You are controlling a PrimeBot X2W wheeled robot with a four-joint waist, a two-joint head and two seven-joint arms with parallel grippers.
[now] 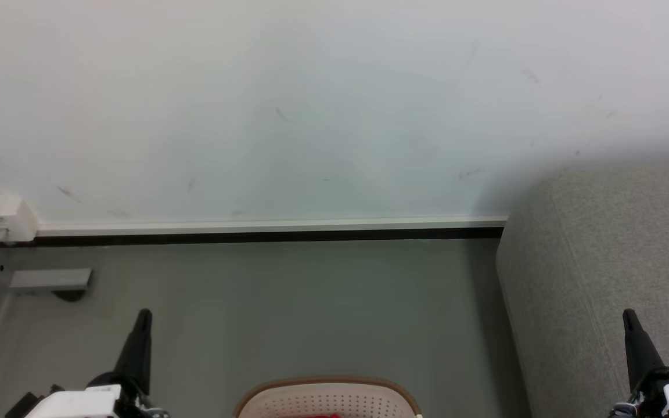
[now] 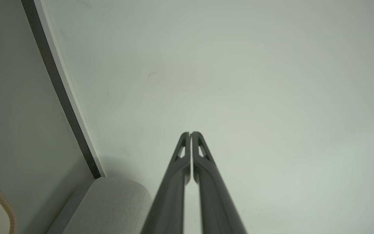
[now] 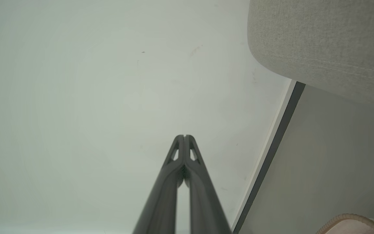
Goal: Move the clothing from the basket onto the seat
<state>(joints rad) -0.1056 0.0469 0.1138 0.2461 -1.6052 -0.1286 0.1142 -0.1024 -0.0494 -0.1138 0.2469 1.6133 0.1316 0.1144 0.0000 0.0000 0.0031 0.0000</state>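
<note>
Bright red soft clothing [image 1: 330, 414] shows as a sliver inside the cream-white perforated plastic basket [image 1: 323, 399] with brown rim, at 6 o'clock in the head view on the grey floor [image 1: 288, 302]. The large grey textured-fabric seat [image 1: 601, 273] lies at 3 o'clock. Left pincer [image 1: 144, 318] at 7 o'clock and right pincer [image 1: 629, 318] at 5 o'clock are pressed together, empty.

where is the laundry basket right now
In the head view, the laundry basket sits at the bottom centre on the grey floor, left of the grey sofa.
</note>
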